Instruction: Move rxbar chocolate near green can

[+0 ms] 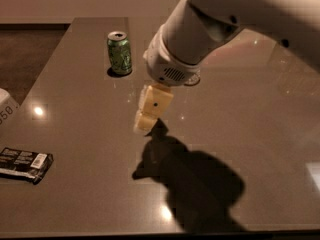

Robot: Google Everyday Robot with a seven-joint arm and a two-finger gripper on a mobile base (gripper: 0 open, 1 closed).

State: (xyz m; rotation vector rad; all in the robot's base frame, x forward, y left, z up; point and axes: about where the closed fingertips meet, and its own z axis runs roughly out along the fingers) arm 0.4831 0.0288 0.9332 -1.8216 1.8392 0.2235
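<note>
Tabletop, mid-task: nearest the front edge, my arm's big dark shadow [192, 191] spreads over the glossy brown table [265, 149], w/ a lamp glint beside it. At front left the snack bar [22, 163] lies flat on the table, black wrapper up, white lettering on the left part and a white label patch toward the right end. Its long axis runs approx. left-right across the view, the right end dipping a bit toward the front edge; the left end reaches the picture's border. Nothing touches it. Just behind it, at the left border, a white item [5, 109] w/ printed digits shows only in part.

Mid-table, my gripper [148, 115] hangs above the surface, cream-coloured, pointing down and slightly left, its tip close to the top of the shadow. It's well apart from the bar, to the bar's right and farther back, w/ nothing showing in it. Whether it's released or clenched I can't tell from this angle.

Farther back and a bit left of the gripper, the green can [119, 53] stands upright, silver top up, light markings on its side, a small shadow at its base. Can and bar are well apart: can at far left-centre, bar at near left. My white arm [200, 34] fills the upper right, coming in from the top corner.
</note>
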